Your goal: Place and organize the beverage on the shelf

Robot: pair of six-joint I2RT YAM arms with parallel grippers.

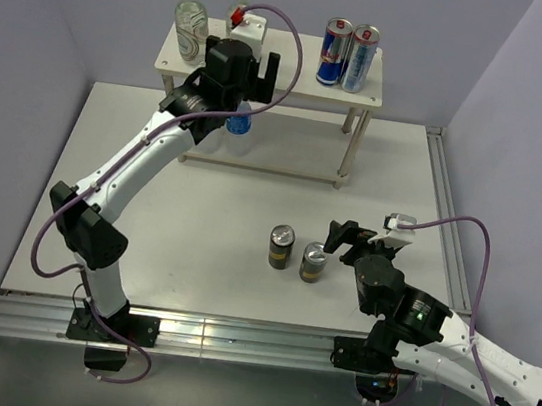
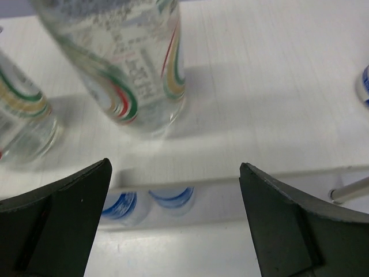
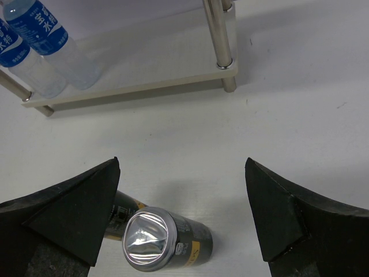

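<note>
The green-capped bottles [image 1: 189,28] are standing atop the shelf [image 1: 291,77] before the gaping, empty left pincer [image 2: 176,176]. The water bottles [image 3: 43,29], mostly hidden overhead, are showing on the lower tier from the right wrist. The right pincer [image 3: 181,173] is hanging apart by two cans [image 1: 281,247], possibly touching, on the surface [image 1: 195,238].

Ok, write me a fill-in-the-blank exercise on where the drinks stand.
The green-capped bottles stand on the shelf's ____ tier.
The blue-labelled water bottles stand on its ____ tier.
The two short cans stand on the ____.
The right hand near them is ____.
Missing: top; bottom; table; open.
</note>
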